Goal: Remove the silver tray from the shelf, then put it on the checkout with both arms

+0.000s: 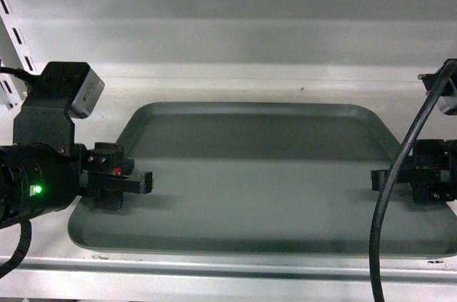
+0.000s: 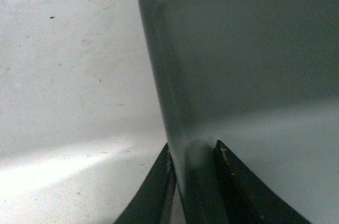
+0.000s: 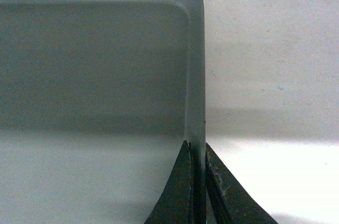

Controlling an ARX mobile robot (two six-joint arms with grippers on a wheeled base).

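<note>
Large flat grey-silver metal tray [image 1: 264, 180], rounded corners: lying on pale white-grey metal shelf board [image 1: 235, 81]. Black two-finger left gripper [image 2: 193, 181] closing over its left rim; black right gripper [image 3: 197, 187] likewise (right rim, fingers nearly together).

— Where's the tray [image 1: 264, 173]?

— I see it flat on the shelf [image 1: 235, 77], filling the centre and lower part of my head view. Grey-silver, matte, rounded corners, low raised rim.

— And the shelf?

— Pale white-grey board with a plain back panel across the top and a slotted upright at the far left edge. The tray's near edge lies just behind the board's front lip at the bottom.
</note>
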